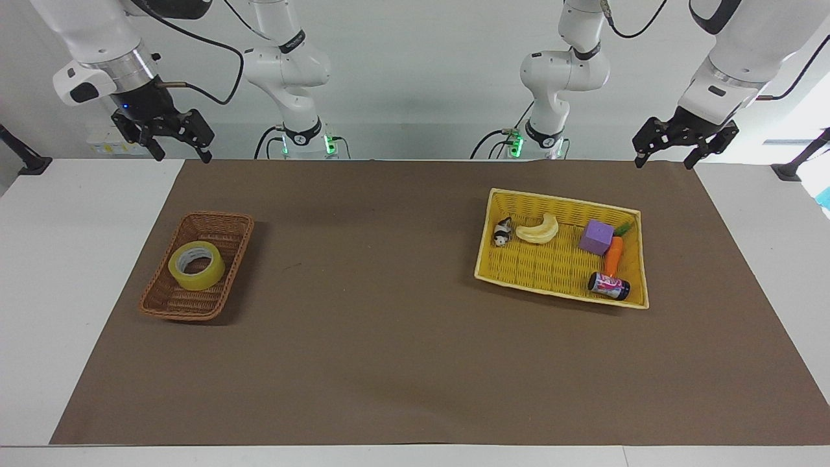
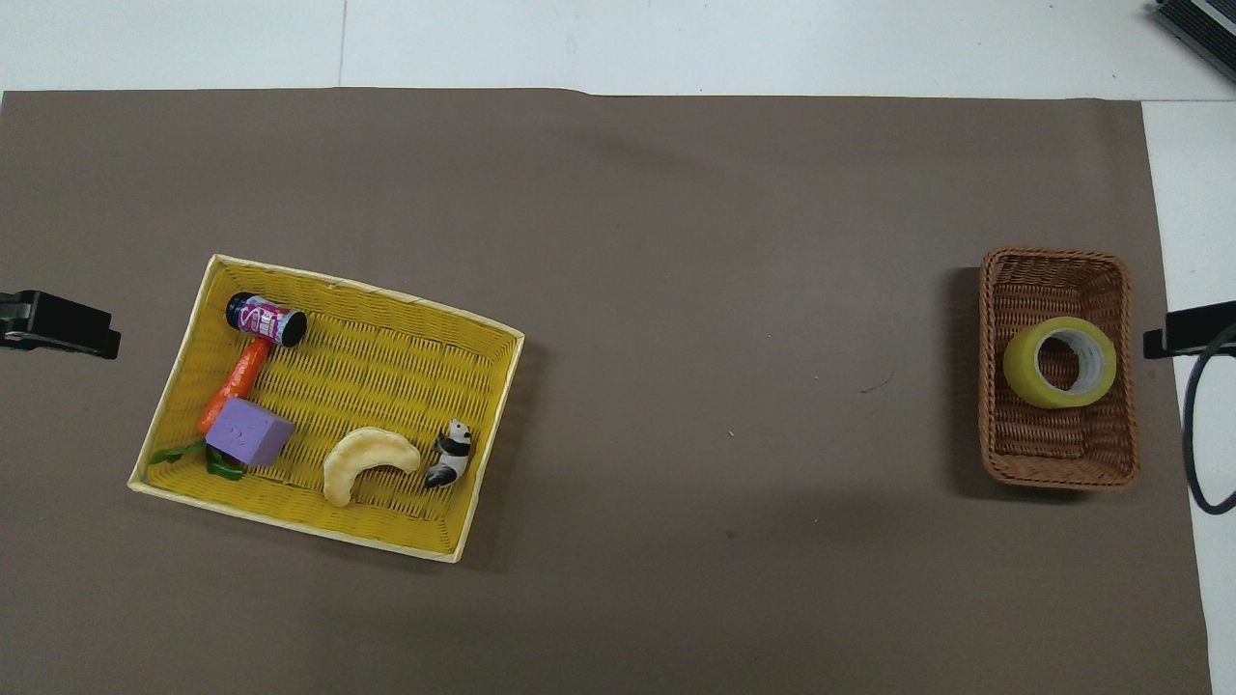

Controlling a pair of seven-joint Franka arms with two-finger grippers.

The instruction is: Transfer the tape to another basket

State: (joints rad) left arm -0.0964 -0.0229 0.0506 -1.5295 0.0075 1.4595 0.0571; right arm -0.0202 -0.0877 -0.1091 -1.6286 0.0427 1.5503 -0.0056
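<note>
- While both hands hang wide and empty, your tape (image 1: 196, 264) lies flat around the brown basket's (image 1: 228, 222) middle.
- Grip off-centre and it rolls, tipping the basket.

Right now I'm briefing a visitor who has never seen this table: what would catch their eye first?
Probably the bright yellow basket toward the left arm's end, holding a banana, purple block, carrot, small can and panda figure. Next, the yellowish tape roll sitting alone in the brown wicker basket toward the right arm's end. Both hands, left and right, hang open near opposite ends of the mat.
</note>
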